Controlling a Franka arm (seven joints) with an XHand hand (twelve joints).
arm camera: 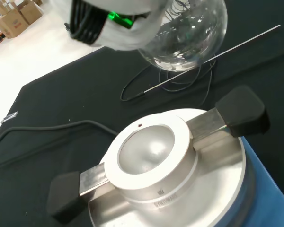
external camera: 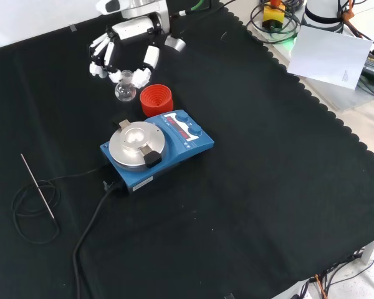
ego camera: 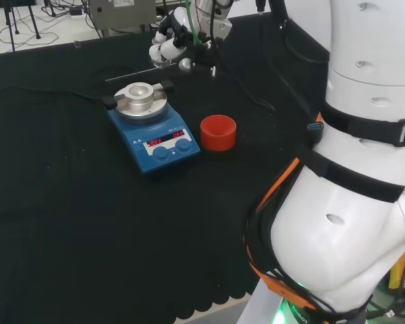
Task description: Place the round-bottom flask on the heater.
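The hand (external camera: 128,43) hangs in the air with its fingers curled round the neck of the round-bottom flask (external camera: 125,90); the flask hangs just under the fingers, neck up and round belly down, so it stands tall; the carrying step looks under way; the heater (external camera: 137,144) sits below and a little way off on the desk (external camera: 268,187); next the hand must bring the belly over the heater's silver bowl (arm camera: 146,151) and lower it straight in.

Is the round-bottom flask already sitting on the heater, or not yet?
Not yet. The hand holds the round-bottom flask beyond the heater, whose metal bowl is empty.
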